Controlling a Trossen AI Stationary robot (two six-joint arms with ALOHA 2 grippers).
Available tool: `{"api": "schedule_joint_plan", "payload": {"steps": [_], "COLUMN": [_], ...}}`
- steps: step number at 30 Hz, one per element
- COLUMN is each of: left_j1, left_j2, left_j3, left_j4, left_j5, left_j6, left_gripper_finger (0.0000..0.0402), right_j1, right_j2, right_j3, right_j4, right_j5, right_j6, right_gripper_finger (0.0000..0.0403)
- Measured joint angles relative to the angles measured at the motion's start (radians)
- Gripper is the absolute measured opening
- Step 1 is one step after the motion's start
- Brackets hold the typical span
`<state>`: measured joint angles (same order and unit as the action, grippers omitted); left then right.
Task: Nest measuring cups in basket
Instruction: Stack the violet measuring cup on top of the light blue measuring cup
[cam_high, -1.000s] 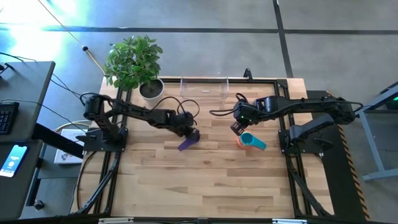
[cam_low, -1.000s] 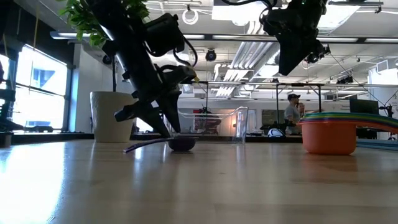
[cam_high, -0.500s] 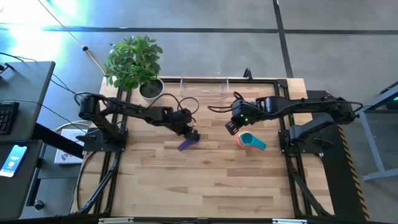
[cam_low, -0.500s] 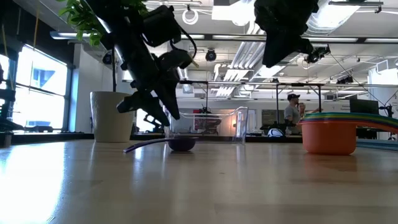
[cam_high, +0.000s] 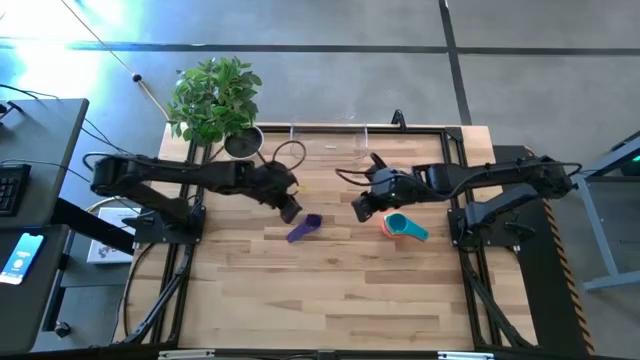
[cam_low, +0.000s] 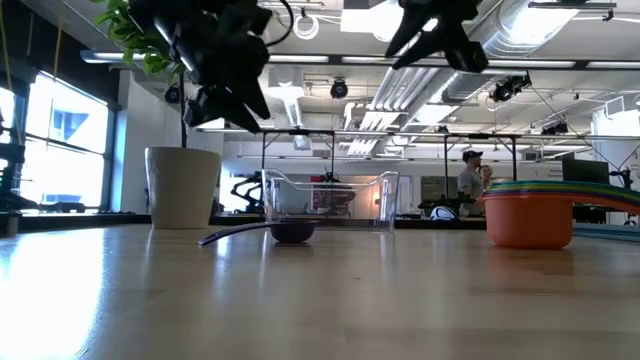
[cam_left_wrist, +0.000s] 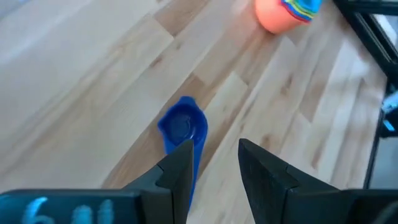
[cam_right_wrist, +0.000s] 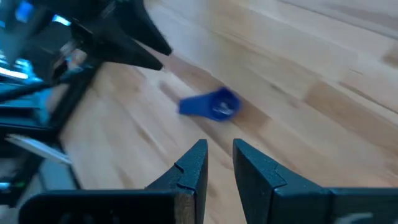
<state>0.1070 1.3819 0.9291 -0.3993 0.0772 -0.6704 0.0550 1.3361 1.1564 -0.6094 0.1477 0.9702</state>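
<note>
Currently the purple cup (cam_high: 303, 228) lies loose on the counter (cam_high: 330, 290), between both claws. Left claw (cam_high: 291, 212) released, empty; right claw (cam_high: 361, 209) narrowly parted, empty. Next: grasp it, nest into the stacked cups (cam_high: 402, 226).

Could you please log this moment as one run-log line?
left gripper: open, raised beside purple cup | right gripper: empty, above table | nested cups: on table | basket: no cups visible
</note>
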Motion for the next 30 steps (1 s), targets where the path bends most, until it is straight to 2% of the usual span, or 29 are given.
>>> {"api": "schedule_joint_plan", "payload": {"steps": [14, 26, 30], "left_j1": [-0.001, -0.009, -0.009], "left_j2": [-0.231, -0.328, -0.338], "left_j3": [0.0, 0.0, 0.0], "left_j4": [-0.122, -0.221, -0.236], "left_j5": [-0.013, -0.014, -0.014], "left_j6": [0.176, 0.232, 0.237], "left_gripper_finger": [0.0117, 0.0117, 0.0117], "right_j1": [0.046, 0.037, 0.03], "right_j2": [0.017, 0.108, 0.134], "right_j3": [0.0, 0.0, 0.0], "right_j4": [0.394, 0.758, 0.815], "right_j5": [0.09, 0.086, 0.088], "right_j6": [-0.034, -0.16, -0.194], "right_gripper_finger": [0.0067, 0.0067, 0.0067]}}
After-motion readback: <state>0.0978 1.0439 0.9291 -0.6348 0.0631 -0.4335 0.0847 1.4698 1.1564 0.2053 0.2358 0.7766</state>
